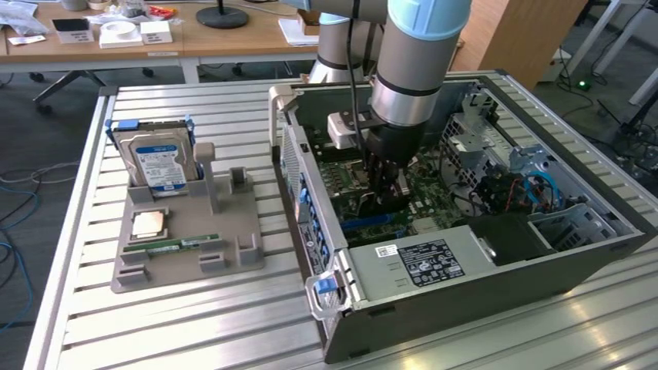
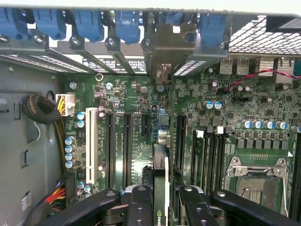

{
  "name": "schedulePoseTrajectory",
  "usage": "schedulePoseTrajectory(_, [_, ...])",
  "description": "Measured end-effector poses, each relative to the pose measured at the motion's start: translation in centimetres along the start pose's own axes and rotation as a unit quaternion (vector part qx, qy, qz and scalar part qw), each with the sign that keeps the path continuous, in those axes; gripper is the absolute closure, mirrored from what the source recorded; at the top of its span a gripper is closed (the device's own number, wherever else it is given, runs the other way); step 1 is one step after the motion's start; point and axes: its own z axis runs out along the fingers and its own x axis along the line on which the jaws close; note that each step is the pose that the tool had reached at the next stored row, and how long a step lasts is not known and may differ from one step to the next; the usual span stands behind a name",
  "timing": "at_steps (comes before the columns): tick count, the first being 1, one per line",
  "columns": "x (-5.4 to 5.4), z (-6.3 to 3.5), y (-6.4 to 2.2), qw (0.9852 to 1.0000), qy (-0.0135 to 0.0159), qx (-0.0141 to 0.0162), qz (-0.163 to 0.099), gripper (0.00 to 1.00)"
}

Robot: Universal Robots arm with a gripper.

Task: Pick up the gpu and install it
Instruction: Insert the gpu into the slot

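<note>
Wrist view: jaws closed on the gpu [image 2: 161, 174], held edge-on between them over the green motherboard [image 2: 117, 94], with black expansion slots [image 2: 127, 146] just beside. Exterior view: arm [image 1: 406, 85] reaches down into the open computer case [image 1: 535, 270] on the slatted surface [image 1: 206, 324].

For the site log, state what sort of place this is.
Probably a robotics lab in an office space: an open computer case sits on a slatted metal table, the gripper holds the gpu inside it, and cluttered desks stand behind.
</note>
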Motion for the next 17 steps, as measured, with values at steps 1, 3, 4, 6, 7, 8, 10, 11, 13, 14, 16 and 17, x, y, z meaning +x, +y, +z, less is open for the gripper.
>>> schedulePoseTrajectory(1, [0.0, 0.0, 0.0, 1.0, 0.0, 0.0, 0.0, 0.74])
schedulePoseTrajectory(3, [0.0, -0.02, 0.0, 1.0, 0.0001, -0.0001, 0.0, 0.74])
schedulePoseTrajectory(4, [0.0, -0.01, 0.0, 1.0, 0.0001, -0.0001, 0.0, 0.74])
schedulePoseTrajectory(6, [0.0, -0.02, 0.02, 1.0, 0.0002, -0.0001, 0.0, 0.74])
schedulePoseTrajectory(7, [0.0, -0.02, 0.03, 1.0, 0.0002, -0.0001, 0.0, 0.74])
schedulePoseTrajectory(8, [0.0, -0.02, 0.04, 1.0, 0.0001, -0.0001, 0.0, 0.74])
schedulePoseTrajectory(10, [0.0, -0.01, 0.04, 1.0, 0.0001, -0.0001, 0.0, 0.74])
schedulePoseTrajectory(11, [0.01, -0.01, 0.04, 1.0, 0.0002, -0.0001, 0.0, 0.74])
schedulePoseTrajectory(13, [0.01, 0.03, 0.04, 1.0, 0.0002, -0.0001, 0.0, 0.74])
schedulePoseTrajectory(14, [0.0, 0.07, 0.04, 1.0, 0.0001, -0.0001, 0.0, 0.74])
schedulePoseTrajectory(16, [0.0, 0.15, 0.04, 1.0, 0.0001, -0.0001, 0.0, 0.74])
schedulePoseTrajectory(17, [0.01, 0.18, 0.05, 1.0, 0.0002, -0.0001, 0.0, 0.74])
